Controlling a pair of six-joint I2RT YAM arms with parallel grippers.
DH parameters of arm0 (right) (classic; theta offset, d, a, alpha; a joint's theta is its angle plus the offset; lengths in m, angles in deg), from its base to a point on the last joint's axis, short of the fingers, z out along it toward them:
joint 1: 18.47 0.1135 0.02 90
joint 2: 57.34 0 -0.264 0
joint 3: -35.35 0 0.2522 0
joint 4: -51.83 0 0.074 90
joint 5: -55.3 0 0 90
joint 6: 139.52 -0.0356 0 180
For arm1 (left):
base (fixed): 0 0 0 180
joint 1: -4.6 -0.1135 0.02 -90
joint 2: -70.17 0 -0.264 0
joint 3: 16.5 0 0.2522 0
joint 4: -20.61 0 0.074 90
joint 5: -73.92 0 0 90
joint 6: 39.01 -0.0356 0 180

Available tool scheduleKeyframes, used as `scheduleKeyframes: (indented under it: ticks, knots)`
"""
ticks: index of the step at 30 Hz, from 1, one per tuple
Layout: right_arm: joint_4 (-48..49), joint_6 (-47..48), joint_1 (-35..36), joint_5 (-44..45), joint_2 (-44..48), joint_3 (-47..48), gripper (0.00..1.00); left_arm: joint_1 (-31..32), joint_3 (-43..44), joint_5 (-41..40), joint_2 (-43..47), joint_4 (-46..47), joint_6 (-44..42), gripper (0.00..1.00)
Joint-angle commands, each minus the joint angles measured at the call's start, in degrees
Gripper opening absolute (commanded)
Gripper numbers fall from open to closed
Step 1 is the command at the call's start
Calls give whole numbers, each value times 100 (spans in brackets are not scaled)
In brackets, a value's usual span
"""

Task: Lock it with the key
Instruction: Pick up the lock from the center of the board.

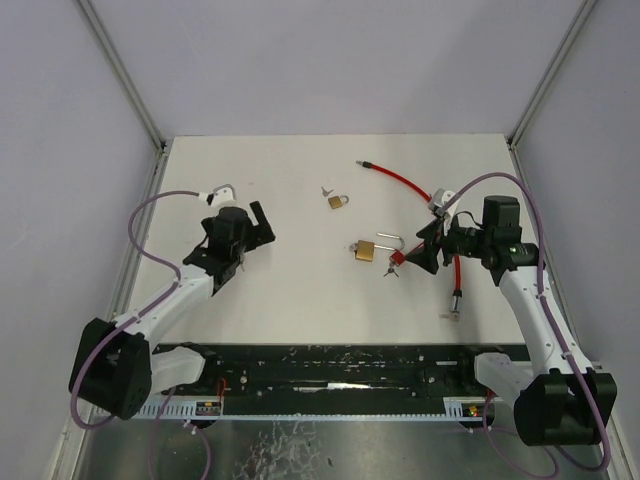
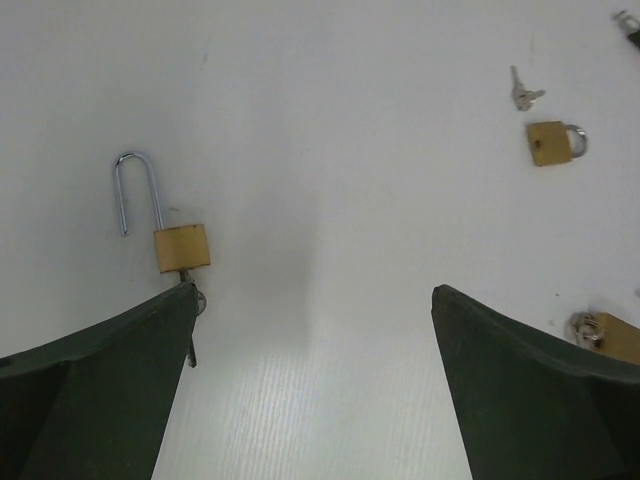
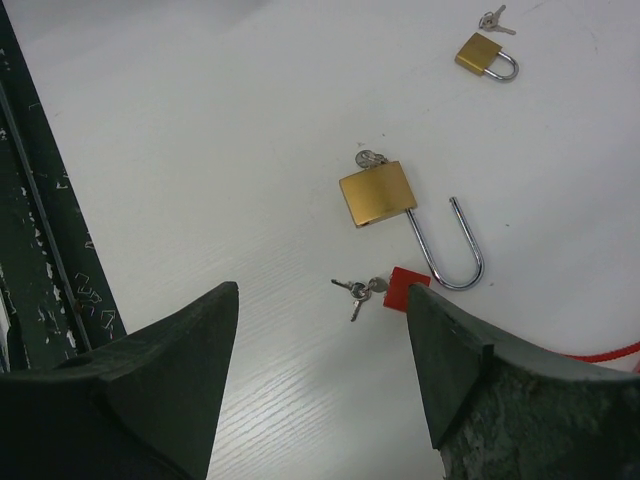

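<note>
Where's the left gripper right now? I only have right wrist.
Observer: The left gripper hangs open and empty over the left side of the table, outside your view.
Operator: Anything near it?
Observer: A third padlock with a brass body lies flat just beside one fingertip. Its shackle is open, with the free end out of the body.
</note>
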Motion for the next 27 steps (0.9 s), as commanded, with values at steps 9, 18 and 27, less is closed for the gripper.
scheduleKeyframes:
  ticks: [9,18,27]
  knots:
    - [236,167,-25,-236,26,-73,75,-148,890,-1082,-1670,-949,173,93]
    - [215,265,-25,-213,-165,-117,75,-507,957,-840,-2259,-646,407,85]
    - [195,325,-22,-247,-227,-138,75,-811,1154,-468,-2671,-707,462,63]
